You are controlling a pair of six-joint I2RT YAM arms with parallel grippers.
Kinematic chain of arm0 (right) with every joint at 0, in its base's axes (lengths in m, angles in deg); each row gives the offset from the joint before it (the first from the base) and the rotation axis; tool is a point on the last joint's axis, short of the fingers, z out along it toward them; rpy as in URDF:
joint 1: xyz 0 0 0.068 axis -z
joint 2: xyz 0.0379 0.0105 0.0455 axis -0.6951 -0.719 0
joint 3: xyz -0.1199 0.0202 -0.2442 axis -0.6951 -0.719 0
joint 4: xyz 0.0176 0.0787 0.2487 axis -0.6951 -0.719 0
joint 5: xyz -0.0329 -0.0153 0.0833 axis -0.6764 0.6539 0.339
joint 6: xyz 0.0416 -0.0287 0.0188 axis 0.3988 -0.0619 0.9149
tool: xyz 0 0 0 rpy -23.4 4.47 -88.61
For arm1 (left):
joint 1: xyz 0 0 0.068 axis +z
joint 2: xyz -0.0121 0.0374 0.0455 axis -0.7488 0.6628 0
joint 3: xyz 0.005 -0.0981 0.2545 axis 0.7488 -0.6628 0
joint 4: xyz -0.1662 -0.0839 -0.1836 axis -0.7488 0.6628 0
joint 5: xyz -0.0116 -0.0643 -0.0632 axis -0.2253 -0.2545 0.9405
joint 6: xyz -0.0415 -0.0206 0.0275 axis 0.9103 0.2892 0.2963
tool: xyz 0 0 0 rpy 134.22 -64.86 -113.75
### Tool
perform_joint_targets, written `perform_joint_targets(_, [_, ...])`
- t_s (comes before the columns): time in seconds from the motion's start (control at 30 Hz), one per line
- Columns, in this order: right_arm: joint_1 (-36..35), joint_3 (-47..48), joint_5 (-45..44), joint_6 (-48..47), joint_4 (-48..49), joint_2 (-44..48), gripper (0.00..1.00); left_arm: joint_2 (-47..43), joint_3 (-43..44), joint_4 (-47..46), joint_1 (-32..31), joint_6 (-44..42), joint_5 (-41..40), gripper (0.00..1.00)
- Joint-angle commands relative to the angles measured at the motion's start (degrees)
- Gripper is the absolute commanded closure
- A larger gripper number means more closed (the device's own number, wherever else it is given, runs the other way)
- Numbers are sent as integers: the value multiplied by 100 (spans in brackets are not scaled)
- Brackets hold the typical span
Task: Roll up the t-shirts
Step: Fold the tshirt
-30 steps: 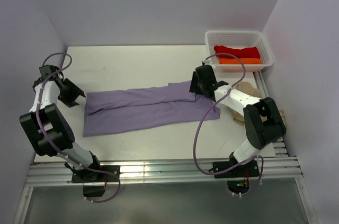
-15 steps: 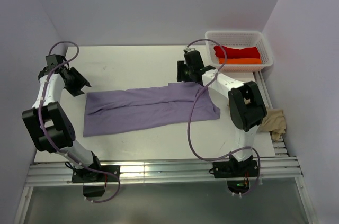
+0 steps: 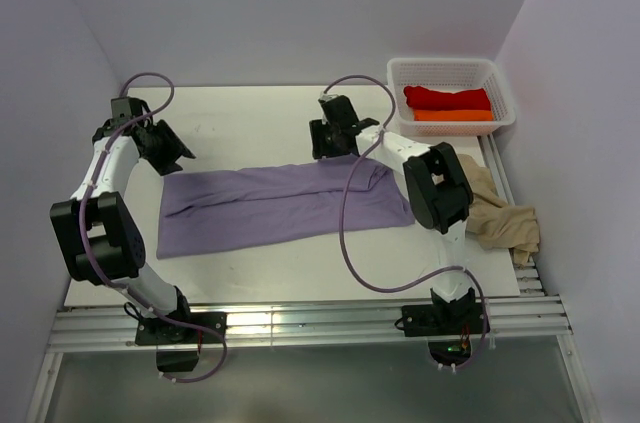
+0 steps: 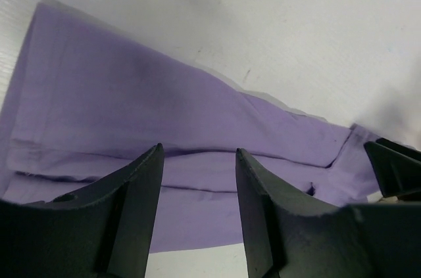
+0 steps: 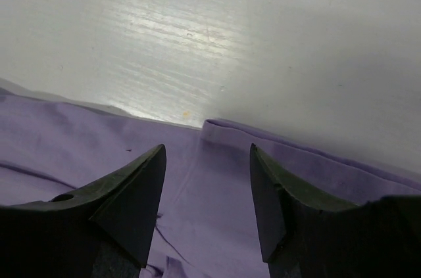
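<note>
Rolling had not begun: lavender t-shirt (image 3: 280,205) lay folded flat on the bench (image 3: 250,113), beige t-shirt (image 3: 503,221) crumpled at right; left gripper (image 4: 197,153) and right gripper (image 5: 207,150) hovered open, empty.

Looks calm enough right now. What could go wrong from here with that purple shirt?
The open left tool and right tool might pinch only the top layer of the folded lavender shirt, undoing its fold. The right arm's cable loops over the shirt and could drag it.

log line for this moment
left fingers: open, empty | right fingers: open, empty | lavender t-shirt: flat, folded lengthwise, unrolled | beige t-shirt: crumpled at right edge
</note>
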Motion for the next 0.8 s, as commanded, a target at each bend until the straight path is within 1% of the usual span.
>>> perform_joint_targets(0.0, [-122,362,-195,-145,-195,-141,39,-123,-179,-380,-1,154,445,47])
perform_joint_targets(0.27, [-192,696,-503,-127,-423,-518,38,-184,-162,-398,-1,172,402,47])
perform_joint_targets(0.37, [-227,836,-617,-92,-511,-607,40,-228,-171,-398,-1,154,349,47])
perform_joint_targets(0.47, [-236,960,-696,-39,-607,-704,49,-202,-162,-380,-1,137,323,47])
perform_joint_targets(0.5, [-236,960,-740,-13,-599,-704,55,-202,-162,-372,-1,137,323,48])
perform_joint_targets(0.57, [-245,803,-784,22,-442,-634,62,-220,-171,-372,7,137,323,48])
perform_joint_targets(0.6, [-245,750,-845,31,-389,-529,70,-237,-171,-380,-1,145,305,48])
perform_joint_targets(0.67, [-254,662,-863,49,-309,-467,81,-255,-171,-363,-1,128,296,48])
perform_joint_targets(0.7, [-245,661,-881,57,-309,-432,91,-272,-162,-363,-1,128,288,48])
perform_joint_targets(0.73, [-245,644,-924,57,-309,-370,96,-281,-162,-345,-10,119,270,48])
perform_joint_targets(0.77, [-245,531,-934,57,-222,-318,98,-299,-162,-337,-10,110,261,48])
